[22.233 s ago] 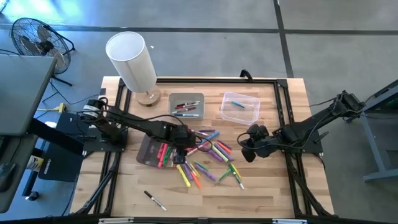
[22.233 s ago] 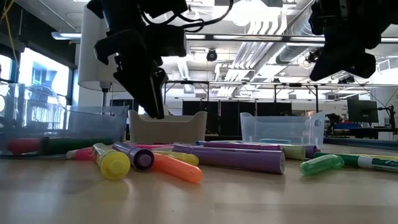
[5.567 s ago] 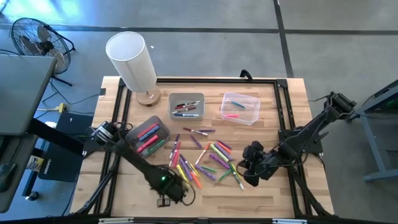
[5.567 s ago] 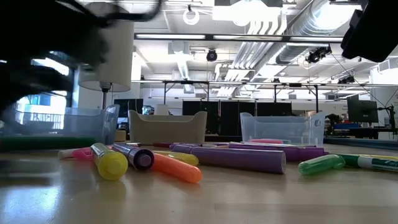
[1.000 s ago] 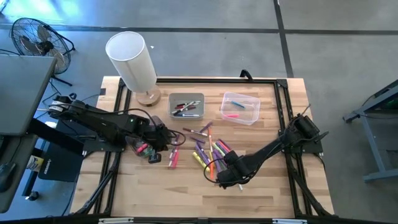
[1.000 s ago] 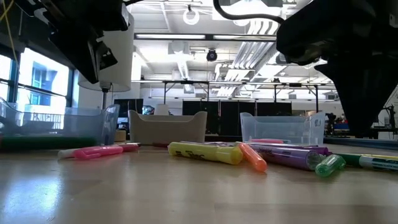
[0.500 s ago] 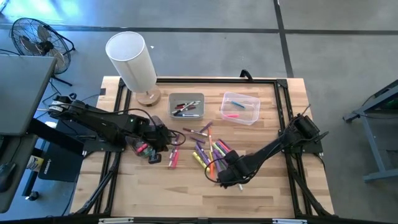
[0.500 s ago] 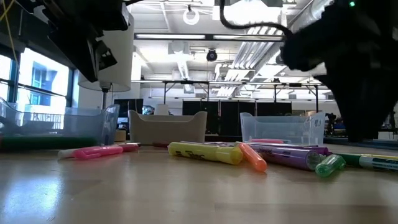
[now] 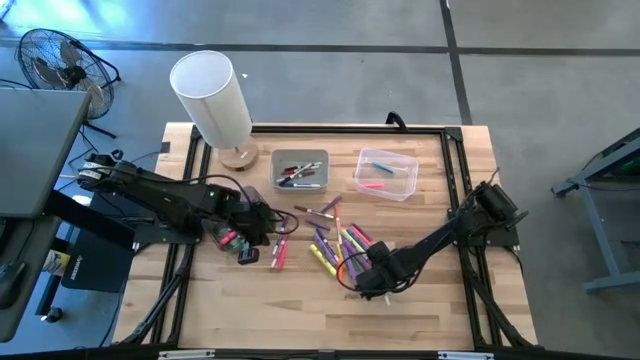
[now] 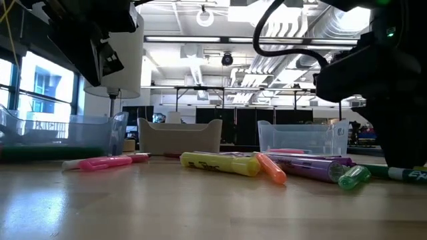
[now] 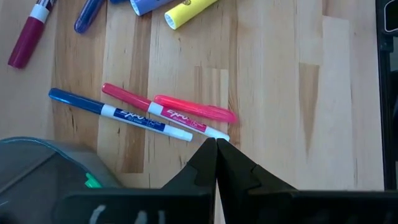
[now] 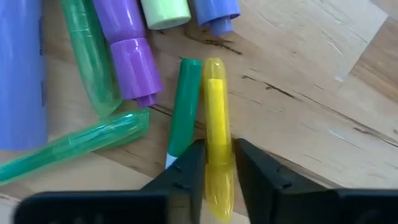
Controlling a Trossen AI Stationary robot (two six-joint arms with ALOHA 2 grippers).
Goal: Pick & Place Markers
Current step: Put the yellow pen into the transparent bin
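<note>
I have the right gripper [image 12: 217, 163] down at the near edge of the scattered markers [image 9: 335, 243], which lie on the wooden tabletop [image 9: 440, 310] in front of the two bins. Through the right wrist camera I see its two fingers [image 12: 180, 174] set on either side of a slim yellow highlighter [image 12: 216, 124], the pads right against its barrel; I read that as clamped on it, though I cannot be sure how firmly they press. A green marker [image 12: 185, 112] lies just beside the yellow one, touching it along its length, and a translucent green highlighter [image 12: 74, 144] lies at an angle next to that. Purple, pale green and blue barrels sit beyond them.

From above, the right gripper [image 9: 372, 272] sits at the pile's near right corner. The left gripper [image 9: 262, 222] hangs over the left part of the tabletop, beside a dark grey tray [image 9: 228, 240] with pink and red pens in it. On the left wrist camera its fingers [image 11: 205, 163] are pressed together with nothing between them. Just ahead of the tips lie a pink highlighter [image 11: 194, 108], a red pen [image 11: 158, 112] and a blue pen [image 11: 118, 114], all flat on the wood.

At the far side, the grey bin [image 9: 300, 169] holds several pens and the clear bin [image 9: 385, 173] holds a pink one and a blue one. In the low camera a yellow highlighter [image 10: 220, 163] and an orange one [image 10: 269, 167] lie in the foreground.
</note>
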